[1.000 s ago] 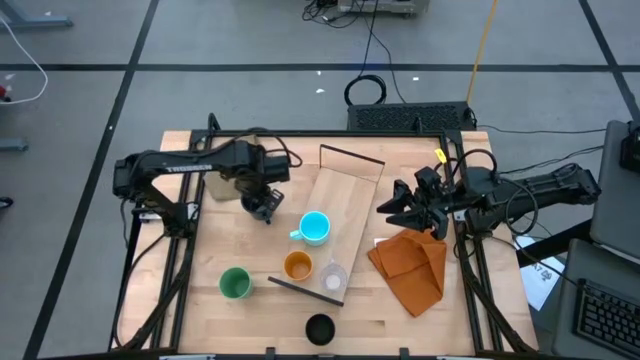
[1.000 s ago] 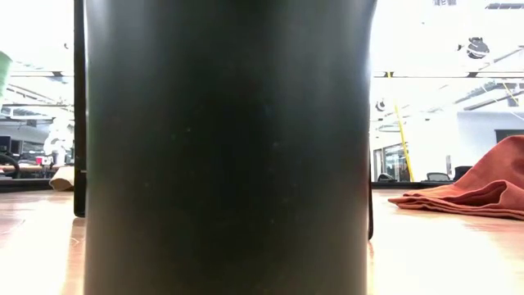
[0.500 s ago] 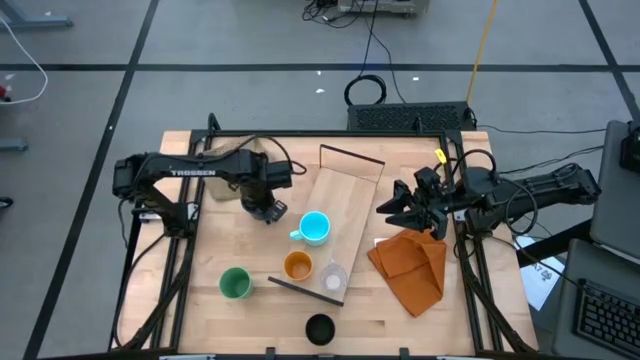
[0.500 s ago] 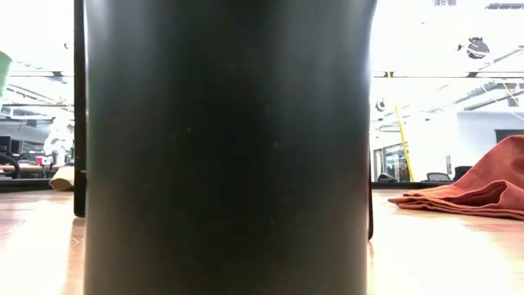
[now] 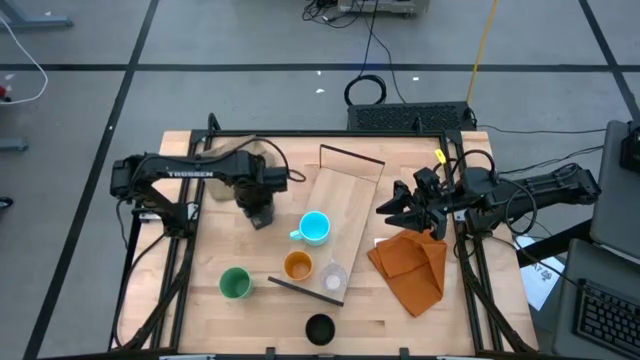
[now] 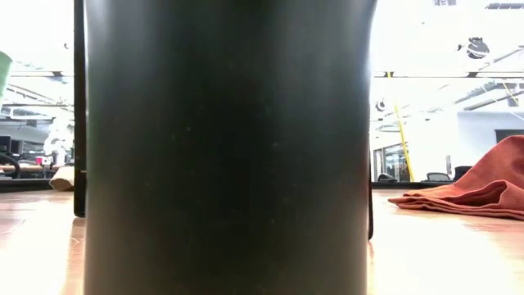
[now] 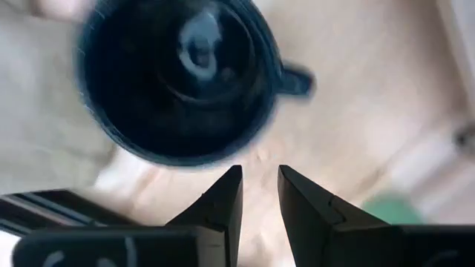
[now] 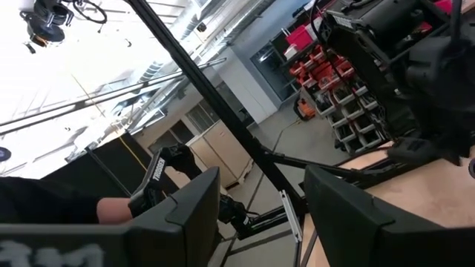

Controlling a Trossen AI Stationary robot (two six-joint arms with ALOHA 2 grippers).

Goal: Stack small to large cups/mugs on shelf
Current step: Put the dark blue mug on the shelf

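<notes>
1. On the shelf (image 5: 345, 205), a long light-wood board running from the far middle of the table toward the near middle, three cups stood: the light-blue mug (image 5: 314, 227) around mid-length, and the orange cup (image 5: 297, 266) and the clear plastic cup (image 5: 333, 277) close together at the near end. None sat inside another, so I judged that no stacking had been done.

2. The green cup (image 5: 235, 283) stood on the table to the left of the shelf's near end, and the black cup (image 5: 319, 328) near the table's front edge, apart from the shelf.

3. The left gripper (image 7: 260, 194) hung over the table left of the shelf, its fingers a narrow gap apart and holding nothing; the dark navy mug (image 7: 178, 78) stood just beyond its tips, not on the shelf.

4. The right gripper (image 5: 395, 208) waited at the shelf's right side, above the orange cloth (image 5: 411, 265), its fingers apart and empty.

5. Left to do, by my reckoning: nearly everything, namely bringing three cups to the shelf and ordering them by size.

6. In the low view the black cup filled most of the frame and hid the shelf and other cups. From overhead the left arm covered the navy mug, and relative cup sizes were hard to judge.
</notes>
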